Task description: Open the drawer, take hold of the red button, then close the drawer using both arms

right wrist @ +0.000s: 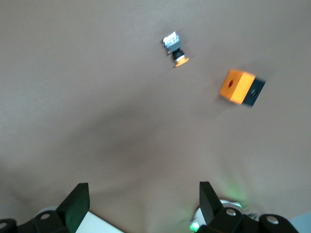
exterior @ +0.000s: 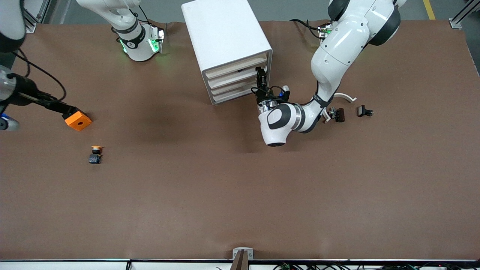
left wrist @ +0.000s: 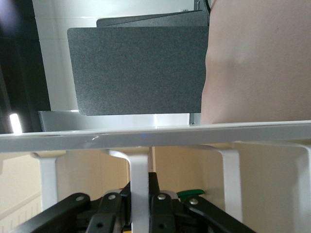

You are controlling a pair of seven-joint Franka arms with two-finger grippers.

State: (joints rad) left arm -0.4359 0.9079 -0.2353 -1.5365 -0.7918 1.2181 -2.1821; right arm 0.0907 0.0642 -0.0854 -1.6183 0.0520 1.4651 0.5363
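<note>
The white cabinet (exterior: 225,33) stands by the arms' bases, and all of its cream drawer fronts (exterior: 234,80) look closed. My left gripper (exterior: 261,77) is at those fronts, shut on one white drawer handle (left wrist: 139,170). Which drawer that handle belongs to I cannot tell. Neighbouring handles (left wrist: 228,174) show beside it in the left wrist view. The red button is not in view. My right gripper (right wrist: 141,206) hangs open and empty, high over the right arm's end of the table.
A yellow-orange-capped button (exterior: 96,153) and an orange cube with a hole (exterior: 78,120) lie toward the right arm's end. A white curved piece (exterior: 345,96) and two small dark parts (exterior: 337,114) (exterior: 364,111) lie toward the left arm's end.
</note>
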